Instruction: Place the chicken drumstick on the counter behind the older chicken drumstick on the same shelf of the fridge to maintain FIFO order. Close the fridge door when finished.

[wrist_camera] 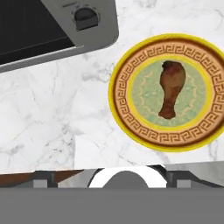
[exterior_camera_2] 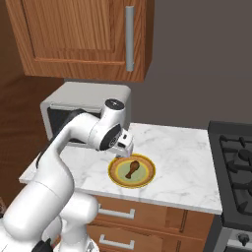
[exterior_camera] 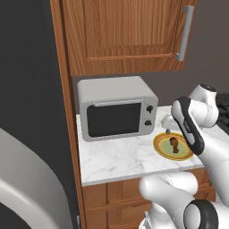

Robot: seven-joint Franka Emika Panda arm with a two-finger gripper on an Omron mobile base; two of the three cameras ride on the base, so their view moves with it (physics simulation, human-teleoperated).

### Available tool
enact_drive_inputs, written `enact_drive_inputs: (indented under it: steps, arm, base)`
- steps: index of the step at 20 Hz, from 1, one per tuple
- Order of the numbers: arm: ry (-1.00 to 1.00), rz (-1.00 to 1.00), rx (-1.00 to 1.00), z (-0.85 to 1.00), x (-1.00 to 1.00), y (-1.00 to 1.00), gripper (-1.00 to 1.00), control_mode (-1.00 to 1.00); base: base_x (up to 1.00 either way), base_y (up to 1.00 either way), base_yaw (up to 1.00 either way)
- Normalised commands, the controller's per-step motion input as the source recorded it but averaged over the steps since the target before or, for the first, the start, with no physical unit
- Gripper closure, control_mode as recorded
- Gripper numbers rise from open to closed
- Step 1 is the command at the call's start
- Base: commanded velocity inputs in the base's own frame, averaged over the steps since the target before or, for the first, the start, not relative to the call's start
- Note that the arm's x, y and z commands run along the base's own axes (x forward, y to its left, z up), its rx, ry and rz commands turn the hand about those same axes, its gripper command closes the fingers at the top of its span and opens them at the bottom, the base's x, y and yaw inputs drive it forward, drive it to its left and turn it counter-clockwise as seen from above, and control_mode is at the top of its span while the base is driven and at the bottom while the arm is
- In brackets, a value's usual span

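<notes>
Pincer: the white arm's two-finger gripper hovers with jaws spread wide, nothing between them.
Drumstick: small brown chicken drumstick lies below and just ahead of the pincer, on a round yellow-rimmed patterned plate.
Plate: sits on the white grey-veined marble counter, beside the grey microwave.
Handling: looks light, stiff, possibly slick and rounded.
Grip: I'd pinch across the thick meaty end, not the thin bone.

Brown chicken drumstick on yellow-rimmed plate with orange Greek-key band and pale green centre; white grey-veined marble counter; grey microwave, black window.
</notes>
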Motion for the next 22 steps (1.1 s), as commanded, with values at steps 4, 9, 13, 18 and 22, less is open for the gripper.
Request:
enact_drive_inputs:
  steps: [4, 9, 13, 18, 22]
  arm:
    - [0.01, 0.0, 0.0, -0.64, 0.02, -0.4, -1.0, -1.0]
    - [0.09, 0.0, 0.0, -0.55, 0.11, -0.48, -1.0, -1.0]
    - [0.16, 0.0, 0.0, -0.38, 0.16, -0.3, -1.0, -1.0]
    - [0.07, 0.0, 0.0, -0.24, 0.19, -0.1, -1.0, -1.0]
    - [0.0, 0.01, 0.0, -0.1, 0.25, -0.1, -1.0, -1.0]
  base:
    - [0.0, 0.0, 0.0]
    - [0.0, 0.0, 0.0]
    - [0.0, 0.0, 0.0]
    - [0.0, 0.0, 0.0]
    - [0.0, 0.0, 0.0]
